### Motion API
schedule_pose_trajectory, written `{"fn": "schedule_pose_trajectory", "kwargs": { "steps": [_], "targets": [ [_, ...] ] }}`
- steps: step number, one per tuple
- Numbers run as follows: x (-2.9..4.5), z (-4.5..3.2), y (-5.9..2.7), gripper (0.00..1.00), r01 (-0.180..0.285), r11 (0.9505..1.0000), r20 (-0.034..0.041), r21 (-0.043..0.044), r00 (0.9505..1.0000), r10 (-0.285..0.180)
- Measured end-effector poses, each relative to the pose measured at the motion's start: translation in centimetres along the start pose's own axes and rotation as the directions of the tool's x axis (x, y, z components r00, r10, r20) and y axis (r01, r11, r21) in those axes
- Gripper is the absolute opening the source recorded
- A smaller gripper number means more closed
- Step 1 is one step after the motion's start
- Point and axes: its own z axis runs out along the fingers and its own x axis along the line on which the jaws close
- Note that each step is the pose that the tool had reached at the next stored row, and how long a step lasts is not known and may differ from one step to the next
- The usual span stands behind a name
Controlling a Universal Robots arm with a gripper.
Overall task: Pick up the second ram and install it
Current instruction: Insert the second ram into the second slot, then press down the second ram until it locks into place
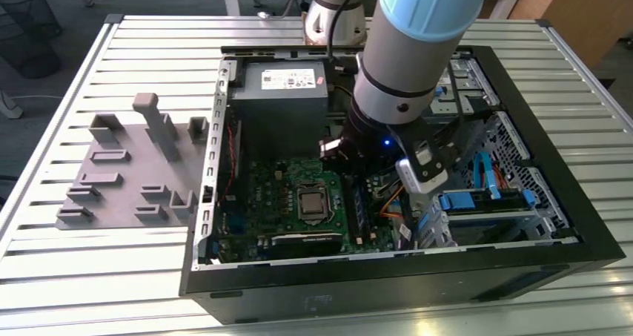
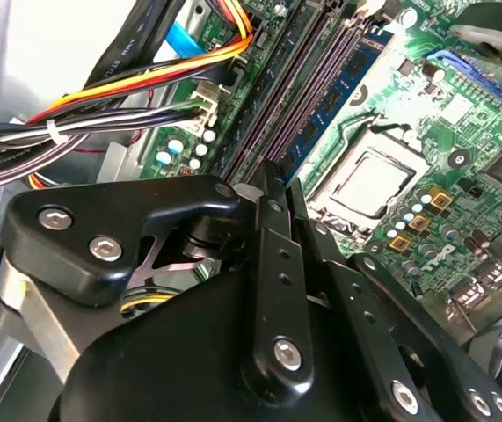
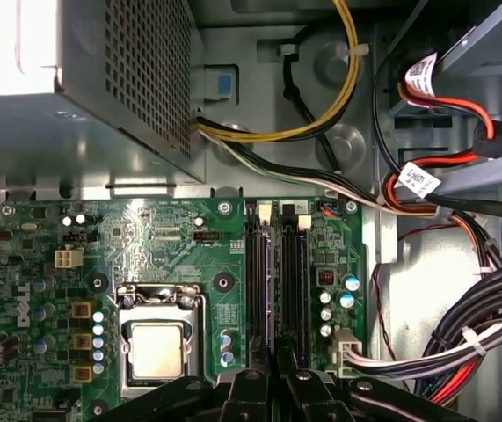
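A ram stick (image 2: 345, 95), a bluish-green board with black chips, stands on edge in the long slots beside the CPU socket (image 2: 365, 180). The exterior view shows it upright on the motherboard (image 1: 358, 205). I cannot tell whether it is the second ram. My gripper (image 2: 275, 176) is nearly shut, its black fingers most likely closed on something thin between them. The fingertips point at the near end of the slots (image 3: 279, 281) and hang just over them (image 3: 277, 380). Contact with the stick cannot be made out.
The arm (image 1: 401, 84) reaches down into the open computer case (image 1: 396, 277). The power supply (image 1: 282, 91) sits at the back and cable bundles (image 3: 461, 343) run beside the slots. A grey holder tray (image 1: 129, 165) lies on the slatted table at the exterior view's left.
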Motion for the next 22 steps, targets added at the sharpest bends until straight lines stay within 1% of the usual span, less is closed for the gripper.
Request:
{"fn": "schedule_pose_trajectory", "kwargs": {
  "steps": [4,14,22],
  "targets": [
    [-0.01,0.13,-0.01,0.14,0.000,1.0000,0.0000,0.0026,1.0000,0.000],
    [-0.03,0.58,-0.03,0.14,-0.009,1.0000,0.0004,0.0022,1.0000,0.009],
    [0.01,0.63,-0.03,0.14,-0.010,1.0000,0.0004,0.0022,1.0000,0.010]
  ]
}}
